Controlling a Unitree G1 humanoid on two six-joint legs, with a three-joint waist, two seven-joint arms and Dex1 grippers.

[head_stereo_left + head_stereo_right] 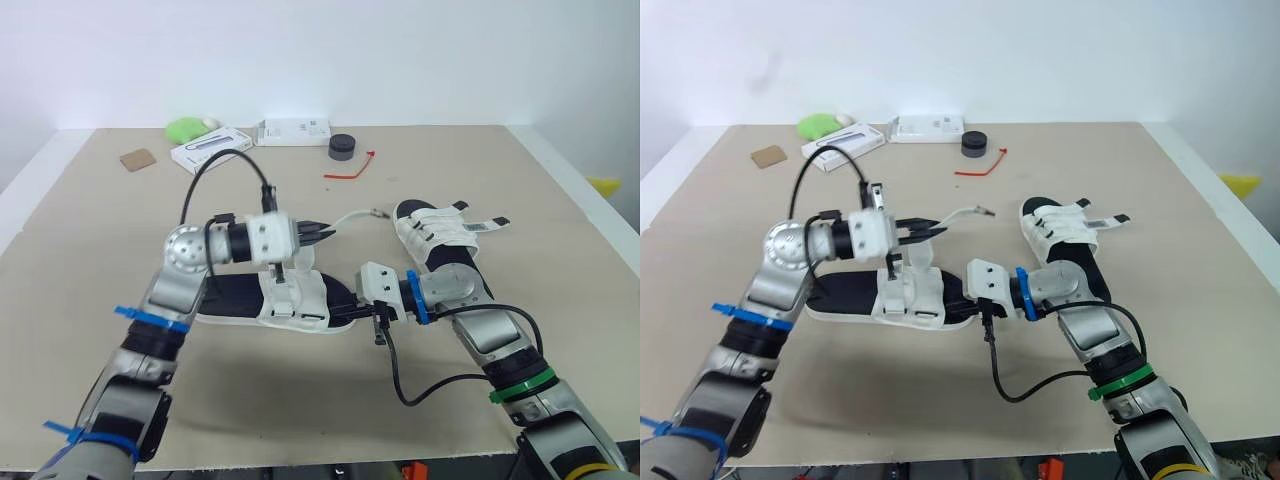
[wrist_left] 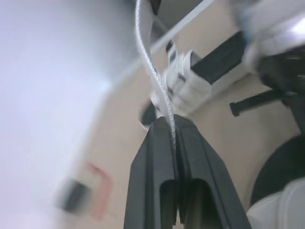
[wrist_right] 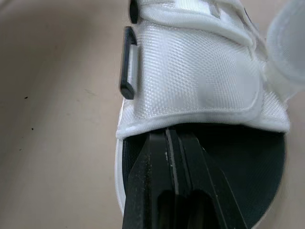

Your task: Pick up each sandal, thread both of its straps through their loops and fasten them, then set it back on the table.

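Left gripper [image 2: 172, 125] clamped on strap [image 2: 151, 71] — right gripper [image 3: 174, 136] closed against sandal [image 3: 190, 76], grasp unclear.

The right gripper [image 3: 170, 136] met the near sandal [image 3: 200, 71] beneath its white upper; whether it pinched anything was unclear. The strap [image 2: 151, 71] was cut off at the left wrist view's edge, and things on the counter [image 2: 119, 143] behind were blurred.

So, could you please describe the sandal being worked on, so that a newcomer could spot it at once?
On the beige table, two black-soled sandals with white straps lie near the middle. It is the left-hand sandal, lying crosswise. Unlike the right-hand sandal, whose straps lie across it, it has one white strap pulled out and pinched in the left gripper.
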